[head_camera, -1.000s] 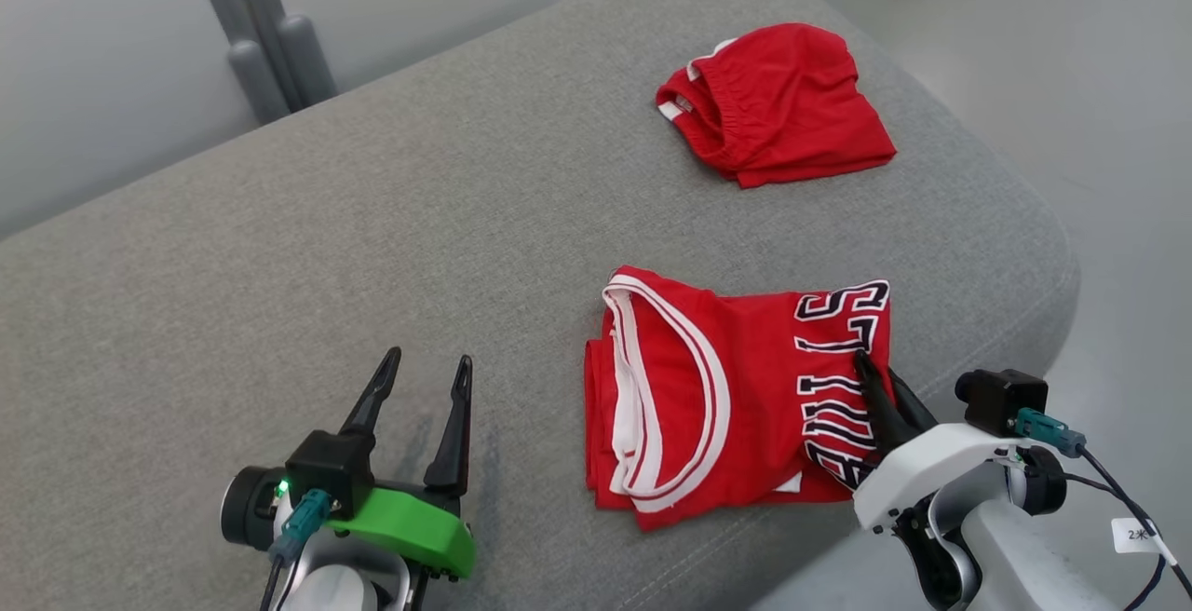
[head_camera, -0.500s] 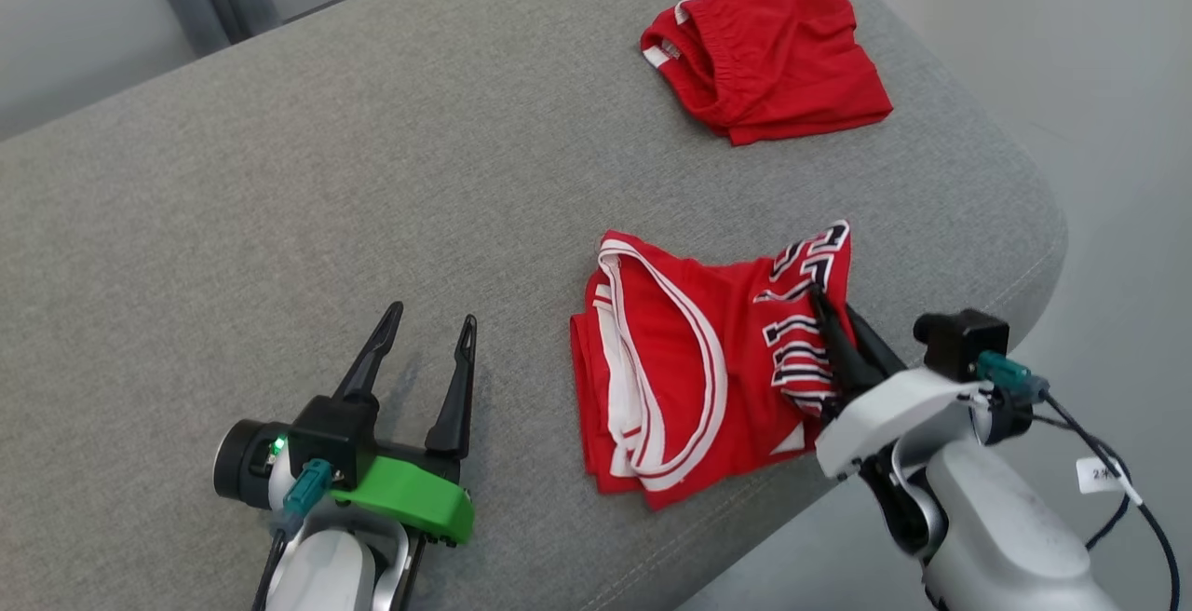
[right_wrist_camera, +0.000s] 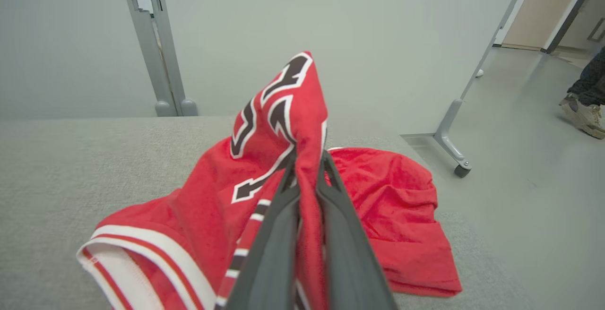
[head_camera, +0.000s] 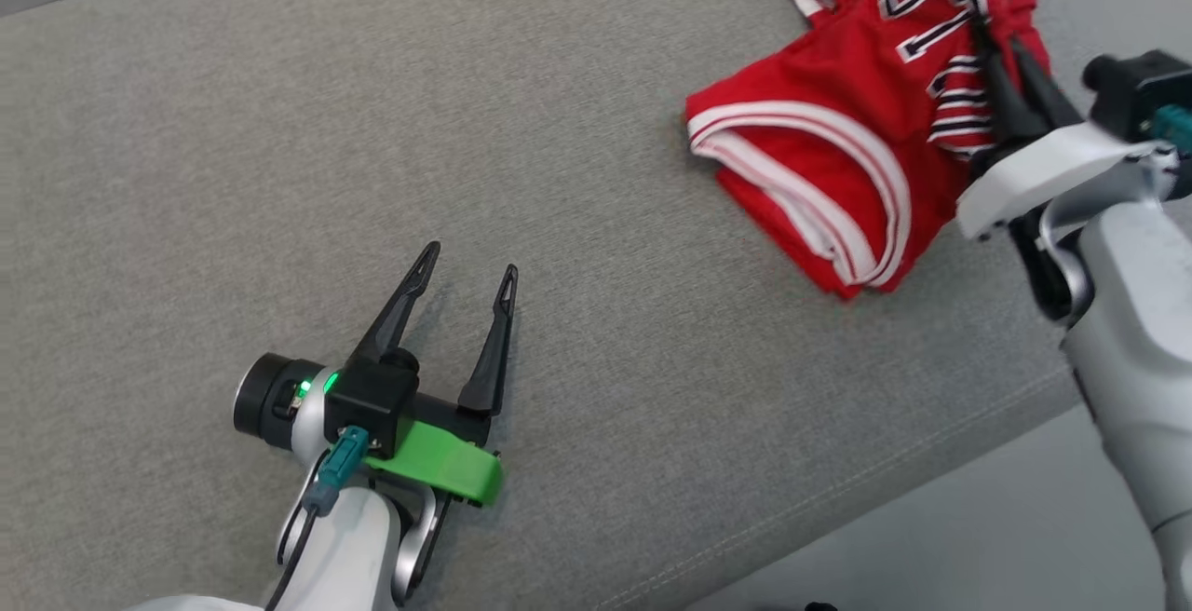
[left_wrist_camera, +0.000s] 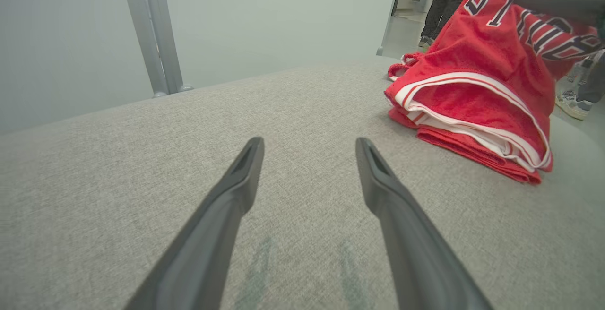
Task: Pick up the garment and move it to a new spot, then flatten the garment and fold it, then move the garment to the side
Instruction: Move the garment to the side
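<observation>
The right claw (head_camera: 996, 38) is closed almost all the way, its two dark fingers pinching a fold of the red jersey (head_camera: 838, 155) at the edge with black-and-white lettering. In the right wrist view the cloth rises in a peak between and above the fingertips of this claw (right_wrist_camera: 307, 159), and the rest of the jersey (right_wrist_camera: 212, 196) hangs down from the claw onto the grey cushion (head_camera: 559, 127), white-trimmed edge lowest. The left claw (head_camera: 468, 264) is spread wide with nothing between its fingers, held low over bare cushion (left_wrist_camera: 118, 182).

A second ago the lettered edge lay flat on the cushion under the right claw's tips; now that edge is lifted and the jersey is bunched and tilted. The head camera has also shifted. The jersey was then well apart from a second red garment (right_wrist_camera: 392, 196); now that garment lies just beyond the right claw's tips, partly behind the raised cloth. The left claw has stayed open.

From the left claw (left_wrist_camera: 309, 144), the jersey (left_wrist_camera: 472, 102) lies ahead and off to its right, apart from its fingers.
</observation>
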